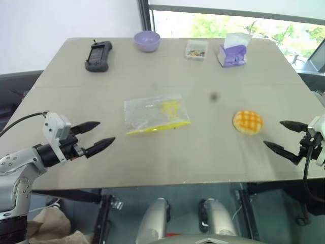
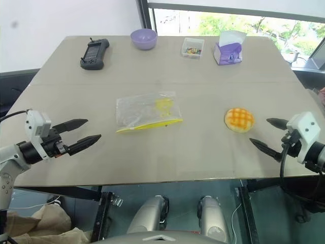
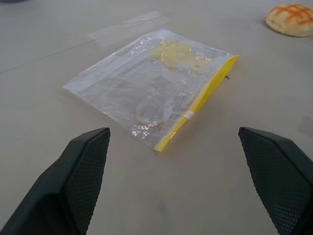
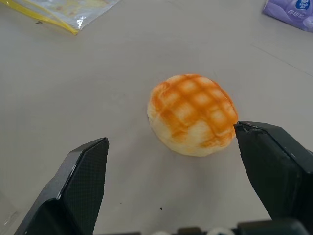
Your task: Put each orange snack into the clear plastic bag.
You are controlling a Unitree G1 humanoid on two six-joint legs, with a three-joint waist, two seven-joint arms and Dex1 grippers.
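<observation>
1. Both your left gripper [image 1: 96, 136] and right gripper [image 1: 280, 134] hover spread wide, empty.
2. Your bun [image 1: 248, 122] sits apart from the flat bag [image 1: 155, 114]; its sealed-looking mouth may refuse entry.
3. Squeeze hard and you'll crush it.

Left gripper [image 3: 171, 186] jaws spread wide, nothing between them; both black textured fingers [image 3: 78, 181] above bare table [image 3: 58, 54]. Clear plastic bag [image 3: 151, 83] lies flat ahead of the fingertips, apart from them, yellow strip edge toward the far finger side. Bag appears empty, though crinkles obscure this. Orange snack [image 3: 291, 19] farther ahead, well beyond the bag.
</observation>
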